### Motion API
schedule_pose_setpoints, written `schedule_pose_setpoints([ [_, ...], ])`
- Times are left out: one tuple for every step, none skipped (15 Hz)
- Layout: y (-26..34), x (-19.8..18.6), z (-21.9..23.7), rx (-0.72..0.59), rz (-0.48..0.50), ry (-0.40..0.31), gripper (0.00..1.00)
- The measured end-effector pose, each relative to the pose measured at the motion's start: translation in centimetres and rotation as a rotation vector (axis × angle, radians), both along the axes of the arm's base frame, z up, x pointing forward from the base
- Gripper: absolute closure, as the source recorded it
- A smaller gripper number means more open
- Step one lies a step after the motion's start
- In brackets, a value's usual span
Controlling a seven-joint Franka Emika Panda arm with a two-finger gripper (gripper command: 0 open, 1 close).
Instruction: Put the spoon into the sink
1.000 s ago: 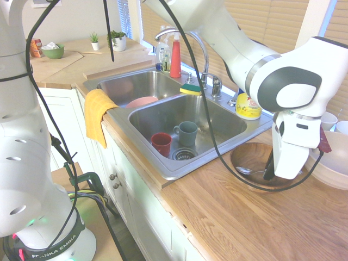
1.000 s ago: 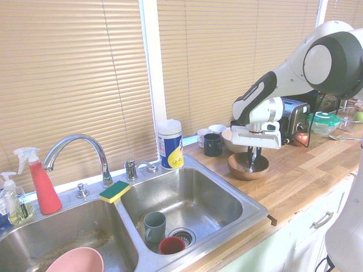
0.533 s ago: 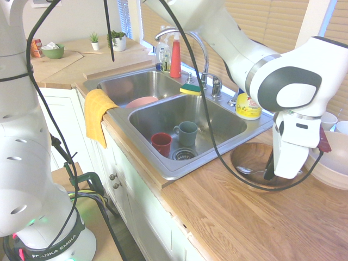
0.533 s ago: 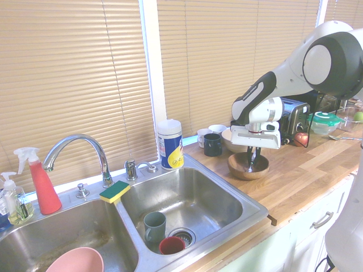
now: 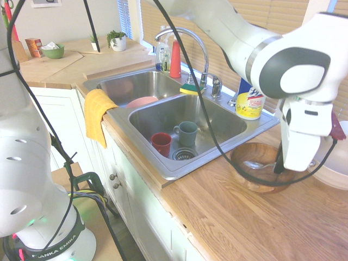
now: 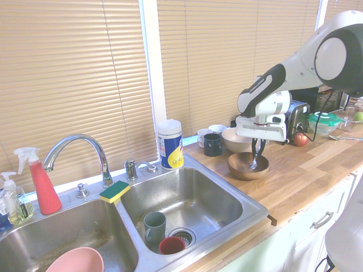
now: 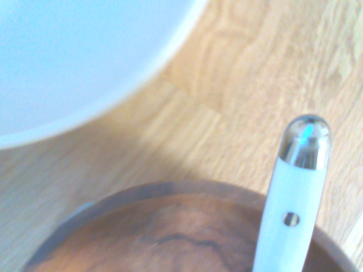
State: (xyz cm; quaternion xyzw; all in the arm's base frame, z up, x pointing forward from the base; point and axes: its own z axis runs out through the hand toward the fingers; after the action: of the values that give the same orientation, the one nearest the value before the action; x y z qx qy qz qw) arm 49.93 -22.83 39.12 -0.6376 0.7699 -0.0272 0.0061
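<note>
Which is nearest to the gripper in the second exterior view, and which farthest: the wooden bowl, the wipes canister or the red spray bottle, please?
From the gripper:
1. Wooden bowl, directly beneath it.
2. Wipes canister, behind the sink.
3. Red spray bottle, at the far left.

hidden: hand is covering part of the spoon | cut off: white bowl is running past frame edge | blurred: wrist view

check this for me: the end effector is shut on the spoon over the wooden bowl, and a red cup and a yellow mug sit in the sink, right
Not quite: the mug beside the red cup in the sink is grey-green, not yellow, as the first exterior view shows. The rest holds.
</note>
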Motion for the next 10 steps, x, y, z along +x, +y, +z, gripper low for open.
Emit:
schedule_pose_setpoints([
  [0.5, 0.0, 1.0, -0.011, 0.009, -0.011, 1.00],
  [1.2, -0.1, 2.0, -0.023, 0.018, -0.023, 1.00],
  [2.0, -0.2, 3.1, -0.035, 0.030, -0.035, 1.00],
  [3.2, -0.1, 4.2, -0.051, 0.047, -0.042, 1.00],
  [5.0, 0.1, 5.4, -0.072, 0.075, -0.051, 1.00],
  [7.4, 0.6, 6.4, -0.096, 0.111, -0.056, 1.00],
  [10.2, 1.0, 7.2, -0.121, 0.146, -0.061, 1.00],
  [13.2, 1.1, 7.7, -0.149, 0.181, -0.064, 1.00],
  [15.8, 1.0, 8.1, -0.177, 0.211, -0.065, 1.00],
  [18.1, 0.7, 8.3, -0.201, 0.237, -0.066, 1.00],
])
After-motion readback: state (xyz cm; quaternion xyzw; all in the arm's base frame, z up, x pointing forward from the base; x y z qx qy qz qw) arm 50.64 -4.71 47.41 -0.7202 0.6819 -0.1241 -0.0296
